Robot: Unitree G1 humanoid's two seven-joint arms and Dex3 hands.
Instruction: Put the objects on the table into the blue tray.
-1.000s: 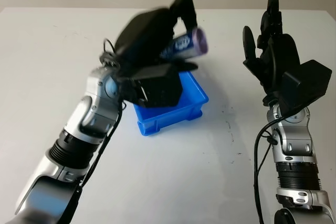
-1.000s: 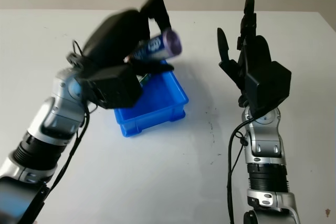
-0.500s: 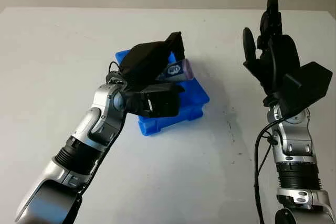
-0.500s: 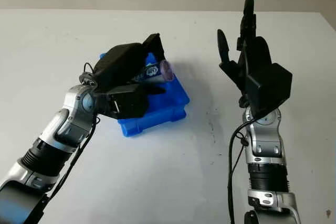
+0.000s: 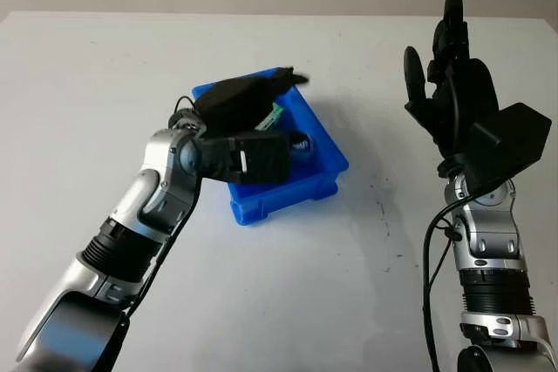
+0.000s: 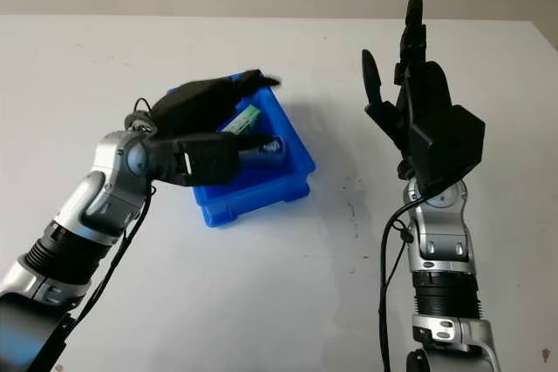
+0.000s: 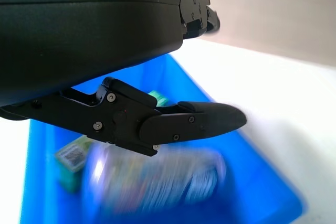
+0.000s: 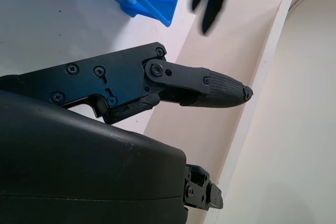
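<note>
Can released into the blue tray

Fingers of our left hand (image 5: 253, 98) are now open above the blue tray (image 5: 327, 182); moments ago they gripped the can (image 6: 261, 149), which now lies inside beside a green box (image 6: 242, 119). Our right hand (image 5: 453, 98), open, is raised at the right. We judge this placement done

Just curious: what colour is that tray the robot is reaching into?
Bright blue tray; the left eye view shows it best.
</note>
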